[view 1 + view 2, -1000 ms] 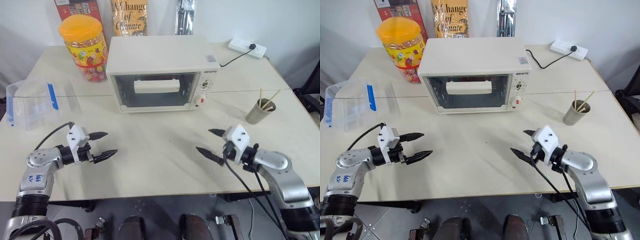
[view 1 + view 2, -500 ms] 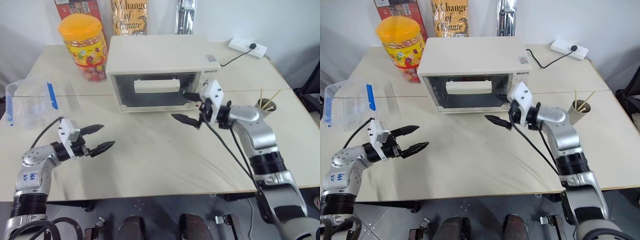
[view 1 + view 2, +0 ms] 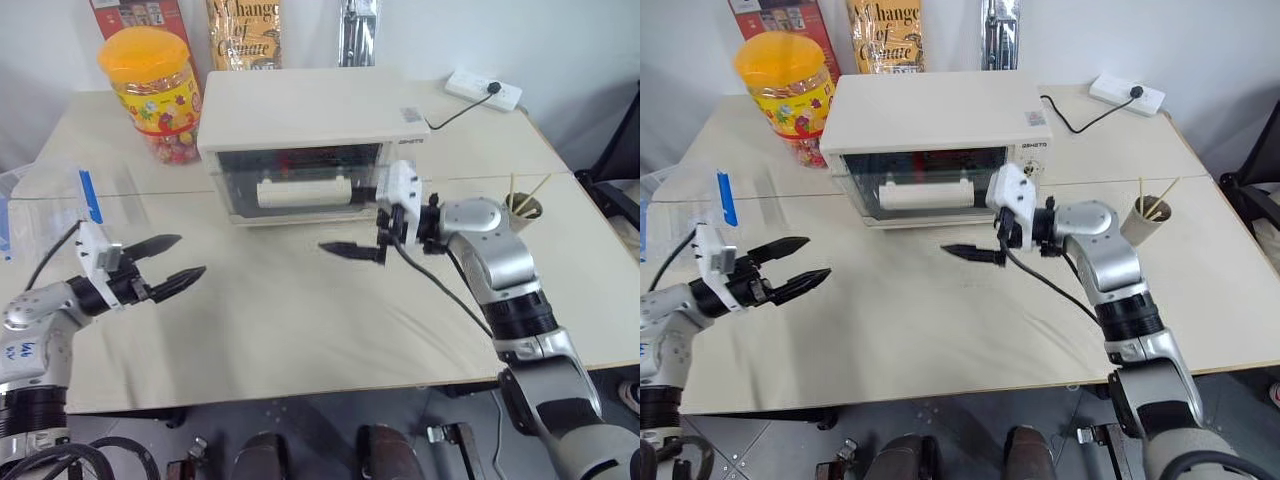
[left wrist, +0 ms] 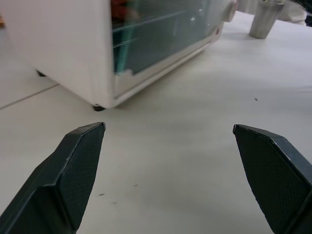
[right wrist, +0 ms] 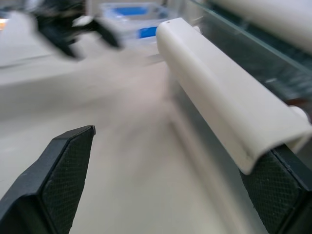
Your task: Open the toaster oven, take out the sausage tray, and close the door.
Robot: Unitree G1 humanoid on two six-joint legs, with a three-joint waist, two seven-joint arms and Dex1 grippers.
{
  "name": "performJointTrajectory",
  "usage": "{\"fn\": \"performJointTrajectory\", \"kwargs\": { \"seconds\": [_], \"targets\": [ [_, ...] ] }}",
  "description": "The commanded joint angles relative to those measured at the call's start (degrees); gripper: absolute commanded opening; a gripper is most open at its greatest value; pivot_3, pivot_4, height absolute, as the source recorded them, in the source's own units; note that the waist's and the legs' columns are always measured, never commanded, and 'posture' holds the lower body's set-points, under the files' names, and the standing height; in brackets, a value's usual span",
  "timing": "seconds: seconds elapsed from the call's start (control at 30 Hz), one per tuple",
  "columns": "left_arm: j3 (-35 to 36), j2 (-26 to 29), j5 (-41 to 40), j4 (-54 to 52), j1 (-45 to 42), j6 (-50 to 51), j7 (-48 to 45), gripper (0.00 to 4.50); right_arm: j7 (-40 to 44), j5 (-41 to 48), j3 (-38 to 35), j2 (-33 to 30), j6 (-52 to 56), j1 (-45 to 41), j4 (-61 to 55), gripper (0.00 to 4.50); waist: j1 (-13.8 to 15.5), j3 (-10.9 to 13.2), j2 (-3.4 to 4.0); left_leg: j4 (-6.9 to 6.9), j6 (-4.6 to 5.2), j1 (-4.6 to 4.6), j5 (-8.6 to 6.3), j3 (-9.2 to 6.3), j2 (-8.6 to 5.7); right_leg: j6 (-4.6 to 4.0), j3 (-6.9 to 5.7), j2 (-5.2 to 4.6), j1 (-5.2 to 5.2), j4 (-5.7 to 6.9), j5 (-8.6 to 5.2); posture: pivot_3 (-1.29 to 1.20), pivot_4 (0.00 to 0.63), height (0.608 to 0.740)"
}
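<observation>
right claw [image 3: 362, 222] now at door [image 3: 300, 182] handle — oven label unreadable | book [image 3: 243, 33]: "Change"

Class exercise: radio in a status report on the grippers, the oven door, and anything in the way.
Left gripper open, hovering over table. Right gripper open at the door handle, one finger behind the bar. Door looks partly open. Nothing blocking.

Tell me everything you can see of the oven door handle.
The handle is a wide cream-white bar, looking like smooth plastic, lying level across the glass door of the toaster oven. The door looks partly open. The open right gripper is at the handle's right end; in the right wrist view one finger sits at that end, the other apart from it. Contact cannot be told.
</observation>
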Motion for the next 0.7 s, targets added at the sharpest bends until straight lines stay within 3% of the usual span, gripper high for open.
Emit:
{"fn": "performJointTrajectory", "kwargs": {
  "seconds": [0.03, 0.1, 0.3, 0.53, 0.7],
  "targets": [
    [2.1, 2.2, -0.5, 1.0, -1.9, 0.7, 0.4, 4.30, 0.8, 1.2, 0.4, -0.7, 0.7, 0.8, -5.6, 4.50, 0.0, 0.0, -0.01, 0.00, 0.00, 0.00, 0.00, 0.02, 0.00, 0.00, 0.01, 0.00, 0.00, 0.00, 0.00, 0.00, 0.150, 0.740],
    [2.8, 2.9, -2.5, 2.3, -2.9, 1.1, -3.1, 3.89, 0.7, 1.0, 0.6, -1.1, 0.9, 2.2, -6.6, 4.50, 0.0, 0.0, -0.01, 0.02, 0.00, 0.00, 0.00, 0.01, 0.00, 0.00, 0.00, 0.00, 0.00, 0.01, 0.00, 0.00, 0.150, 0.740],
    [0.5, 5.3, -3.7, 7.4, -9.8, 3.2, -11.6, 2.10, -0.5, 0.1, 0.8, -2.0, 1.1, 5.0, -8.4, 4.50, 0.3, 0.0, -0.07, 0.03, 0.00, -0.07, 0.00, 0.05, 0.00, 0.00, 0.00, 0.00, -0.09, 0.01, 0.00, 0.00, 0.150, 0.740],
    [-3.2, 2.2, -2.3, 17.2, -23.1, 2.0, -16.2, 0.02, -2.6, -0.3, 1.0, -2.2, 1.6, 7.8, -10.8, 4.50, 0.6, 0.1, -0.13, 0.09, 0.00, -0.08, 0.00, 0.06, -0.01, 0.00, -0.01, 0.00, -0.08, 0.04, 0.00, 0.00, 0.150, 0.740],
    [-7.3, 0.3, 1.1, 23.7, -28.7, -0.1, -19.5, 0.02, -4.7, -0.2, 0.5, -2.2, 2.8, 9.6, -13.1, 4.50, 0.5, 0.1, -0.14, 0.09, 0.00, -0.08, 0.00, 0.06, -0.02, 0.01, -0.04, 0.00, -0.09, 0.04, 0.00, 0.00, 0.150, 0.740]
  ]
}}
